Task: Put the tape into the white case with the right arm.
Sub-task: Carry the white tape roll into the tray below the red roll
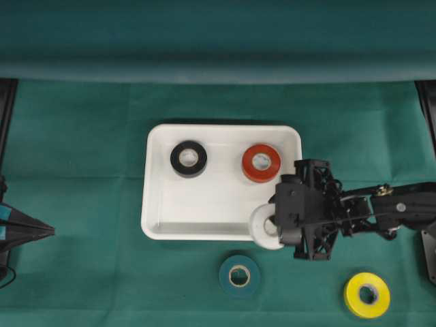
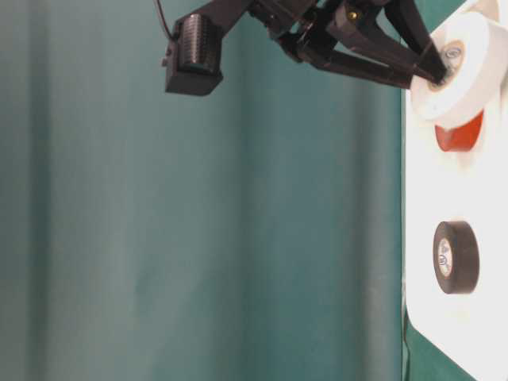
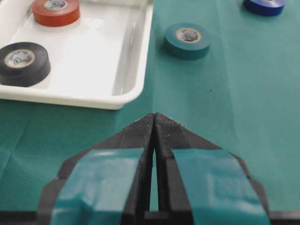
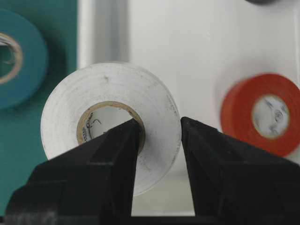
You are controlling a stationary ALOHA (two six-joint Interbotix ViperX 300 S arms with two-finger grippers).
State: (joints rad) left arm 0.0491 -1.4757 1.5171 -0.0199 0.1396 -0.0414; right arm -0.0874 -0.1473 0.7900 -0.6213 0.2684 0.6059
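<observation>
My right gripper (image 1: pixel 272 225) is shut on a white tape roll (image 1: pixel 261 229), one finger inside the cardboard core and one outside the wall. In the right wrist view the gripper (image 4: pixel 160 124) holds the roll (image 4: pixel 154 105) over the near edge of the white case (image 4: pixel 187 47). From overhead the roll overlaps the front right corner of the case (image 1: pixel 158 204). At table level the roll (image 2: pixel 468 59) hangs above the case (image 2: pixel 456 341), pinched by the black fingertips (image 2: pixel 429 67). My left gripper (image 3: pixel 154 116) is shut and empty, well above the cloth at the far left (image 1: pixel 30 231).
A black roll (image 1: pixel 189 159) and a red roll (image 1: pixel 261 163) lie inside the case. On the green cloth in front of it lie a teal roll (image 1: pixel 239 275) and a yellow roll (image 1: pixel 366 294). A blue roll (image 3: pixel 265 4) shows at the left wrist view's top edge.
</observation>
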